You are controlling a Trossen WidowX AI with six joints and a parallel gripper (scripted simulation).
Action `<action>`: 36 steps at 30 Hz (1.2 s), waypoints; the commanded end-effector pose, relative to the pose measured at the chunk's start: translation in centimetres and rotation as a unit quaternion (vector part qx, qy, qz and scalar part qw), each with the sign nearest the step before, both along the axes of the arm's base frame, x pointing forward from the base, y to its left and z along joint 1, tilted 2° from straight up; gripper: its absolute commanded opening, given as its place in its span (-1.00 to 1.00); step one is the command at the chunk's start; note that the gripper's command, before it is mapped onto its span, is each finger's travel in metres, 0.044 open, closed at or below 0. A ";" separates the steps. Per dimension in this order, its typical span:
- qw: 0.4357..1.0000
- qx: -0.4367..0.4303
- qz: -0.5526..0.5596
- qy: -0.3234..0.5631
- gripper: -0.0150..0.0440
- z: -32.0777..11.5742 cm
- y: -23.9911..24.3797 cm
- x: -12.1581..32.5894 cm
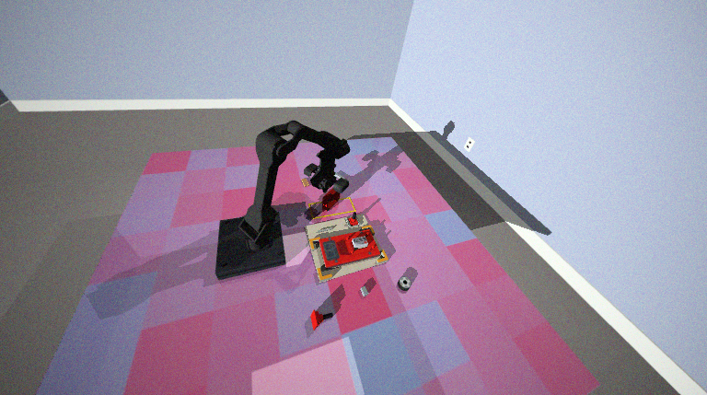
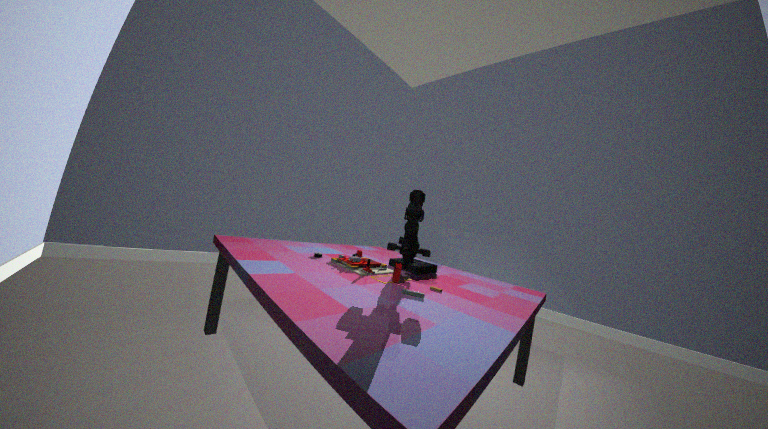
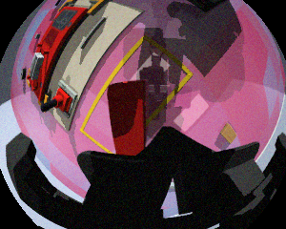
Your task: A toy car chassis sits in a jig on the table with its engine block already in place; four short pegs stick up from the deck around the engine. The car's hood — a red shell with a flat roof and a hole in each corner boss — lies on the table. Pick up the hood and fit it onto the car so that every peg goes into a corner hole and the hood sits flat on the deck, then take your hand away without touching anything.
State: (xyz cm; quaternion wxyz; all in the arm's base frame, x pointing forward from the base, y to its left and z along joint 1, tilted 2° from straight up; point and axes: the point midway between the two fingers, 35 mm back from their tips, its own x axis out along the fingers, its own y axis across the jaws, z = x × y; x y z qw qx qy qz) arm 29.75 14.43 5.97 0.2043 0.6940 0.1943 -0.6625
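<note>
The hood [image 1: 330,200] [image 2: 397,273] [image 3: 127,114], a red shell, stands on edge at the yellow outline, partly in shadow. My gripper [image 1: 326,187] [image 3: 166,132] is shut and empty. It is above the hood in the top view; the wrist view shows the hood just beyond the fingertips, its lower end hidden by them. Whether they touch is unclear. The red chassis [image 1: 343,248] [image 3: 52,48] sits in the beige jig [image 1: 313,229] [image 3: 105,29], with the grey engine block [image 1: 360,241] [image 3: 36,64] on its deck. The pegs are too small to make out clearly.
A red fixture with a black handle [image 1: 353,220] [image 3: 63,98] stands on the jig's hood-side edge. A tan block [image 1: 305,182] [image 2: 435,289] [image 3: 228,133] lies beyond the hood. A grey ring [image 1: 404,283], small grey block [image 1: 364,291] and red-and-black piece [image 1: 316,319] lie across the jig.
</note>
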 end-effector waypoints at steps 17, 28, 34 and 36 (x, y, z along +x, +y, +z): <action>1.000 -0.003 0.001 -0.002 -0.49 0.0 -1.3 1.0; 1.000 -0.003 0.001 -0.002 -0.49 0.0 -2.1 1.6; 1.000 -0.003 0.001 -0.002 -0.49 0.0 -2.5 1.9; 1.000 -0.003 0.001 -0.002 -0.49 0.0 -2.6 2.0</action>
